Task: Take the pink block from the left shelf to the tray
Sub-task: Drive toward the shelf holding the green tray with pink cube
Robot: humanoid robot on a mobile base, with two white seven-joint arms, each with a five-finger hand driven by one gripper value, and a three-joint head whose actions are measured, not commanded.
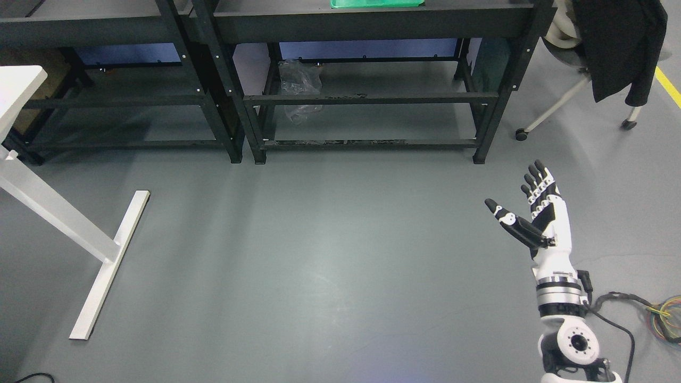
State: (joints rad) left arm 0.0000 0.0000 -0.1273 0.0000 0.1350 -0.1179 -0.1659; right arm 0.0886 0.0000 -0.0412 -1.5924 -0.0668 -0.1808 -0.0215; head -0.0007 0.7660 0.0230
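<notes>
I'm looking over grey floor (319,255); a white table leg (106,266) is slanting at nine o'clock, a crumpled plastic bag (300,88) is lying at twelve, and a chair (580,69) draped in a black jacket (622,42) is sitting at two.

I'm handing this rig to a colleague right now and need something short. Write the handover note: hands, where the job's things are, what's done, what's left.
Right hand: raised over the bare floor at lower right, fingers spread, holding nothing.
Left hand: not in view.
Green tray: only its near edge shows, on top of the right-hand black shelf unit at the top of the picture.
Pink block: not visible anywhere in the head view; the left shelf unit shows only its frame and lower levels.
Done: nothing that shows; the hand is empty.
Left: find the block, grasp it, carry it to the tray.
</notes>
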